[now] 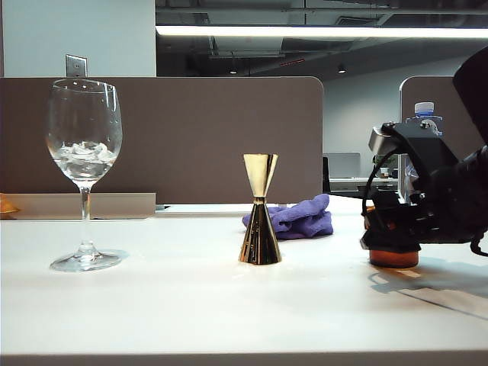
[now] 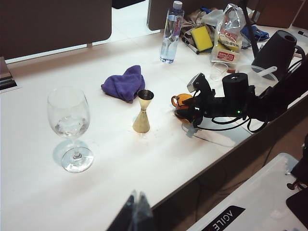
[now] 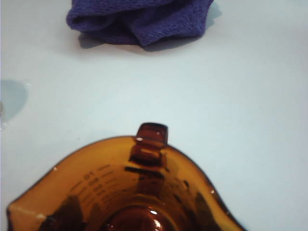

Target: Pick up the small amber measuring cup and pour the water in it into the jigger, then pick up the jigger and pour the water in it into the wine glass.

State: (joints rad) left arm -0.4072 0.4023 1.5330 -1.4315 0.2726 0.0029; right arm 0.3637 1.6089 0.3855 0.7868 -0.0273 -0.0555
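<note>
the amber cup (image 1: 393, 258) stands on the white table (image 1: 191, 305) at the right side, and only its lower part shows in the outside view, because the right gripper (image 1: 390, 229) sits low over it and around it. in the right wrist view the cup (image 3: 130, 187) fills the near part of the picture, with its handle and the printed marks on the inner wall visible; i cannot make out the water inside. the place where the fingers would touch the wall does not show clearly in any picture, so i cannot tell if the jaws press on the cup or only stand beside it.

the gold jigger (image 1: 260, 210) stands upright in the middle of the table, well apart from the cup, with a purple cloth (image 1: 293, 216) behind it. the wine glass (image 1: 83, 171) stands far to the left and seems to have something clear in the bowl.

the left gripper (image 2: 137, 211) hangs high above the near edge of the table, away from everything; only its blurred tip shows, but it is fully shut.

in my judgement the cup is already set down and about to be let go. the next move is to open the right gripper and back away from the cup.
</note>
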